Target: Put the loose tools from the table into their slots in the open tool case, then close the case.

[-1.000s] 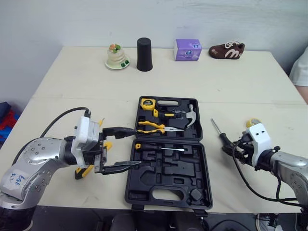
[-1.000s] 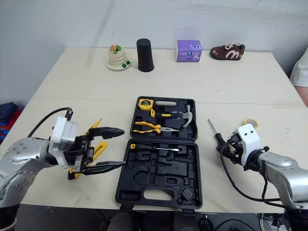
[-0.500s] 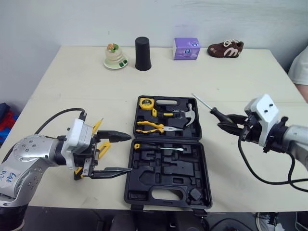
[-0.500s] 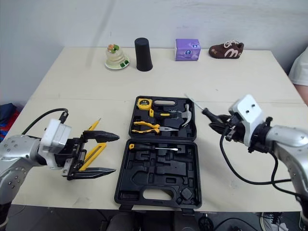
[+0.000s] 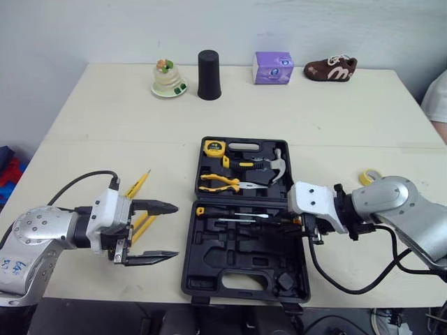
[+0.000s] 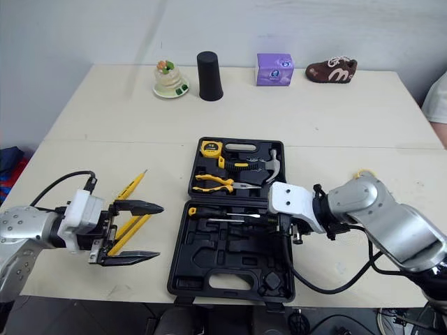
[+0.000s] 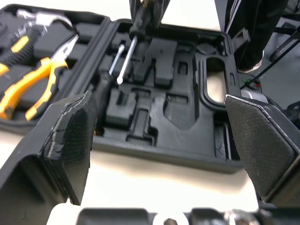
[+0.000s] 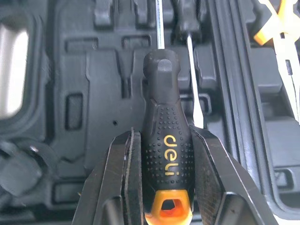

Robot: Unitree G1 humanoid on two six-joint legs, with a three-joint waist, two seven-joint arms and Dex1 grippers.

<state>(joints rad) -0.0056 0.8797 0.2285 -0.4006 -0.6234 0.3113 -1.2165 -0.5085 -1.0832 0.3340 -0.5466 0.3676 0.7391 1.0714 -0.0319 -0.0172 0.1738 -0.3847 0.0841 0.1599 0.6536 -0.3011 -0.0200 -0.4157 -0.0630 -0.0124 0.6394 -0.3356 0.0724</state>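
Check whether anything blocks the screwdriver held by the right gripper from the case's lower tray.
Nothing visible does. The right gripper holds the screwdriver over an empty stretch of the tool case, in its lower half. A second screwdriver lies seated beside its shaft, not under it.

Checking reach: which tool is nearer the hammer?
Right. The right tool, gripping a screwdriver, is over the case near the hammer; the left tool hovers left of it.

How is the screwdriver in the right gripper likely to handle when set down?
The screwdriver is probably stiff: its metal shaft runs straight. The dotted handle likely resists slipping in the right gripper. Round-bodied, it may roll unless seated in a tool case slot.
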